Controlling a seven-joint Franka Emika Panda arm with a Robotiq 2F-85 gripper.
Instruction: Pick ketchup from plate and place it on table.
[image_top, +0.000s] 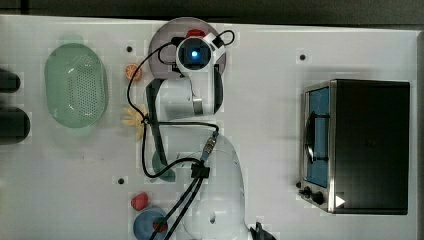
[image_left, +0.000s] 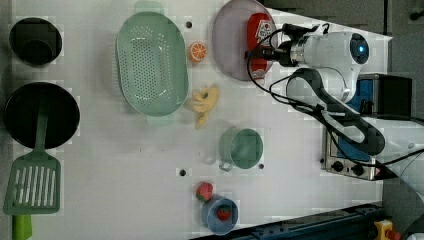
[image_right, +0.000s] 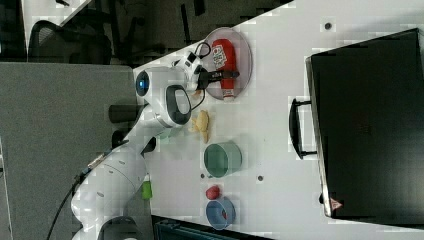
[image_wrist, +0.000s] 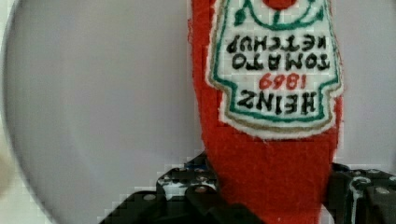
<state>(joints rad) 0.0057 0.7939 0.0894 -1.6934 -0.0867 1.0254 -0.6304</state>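
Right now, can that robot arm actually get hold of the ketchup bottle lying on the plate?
Probably yes. The gripper already straddles the ketchup, a finger on each side of its red body, and nothing else lies on the plate to block it.

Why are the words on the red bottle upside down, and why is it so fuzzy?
In the wrist view the ketchup sits close to the camera, so its felt texture shows and its label reads upside down. In the left view the ketchup on the plate looks small and blocky. The top view's table is bright.
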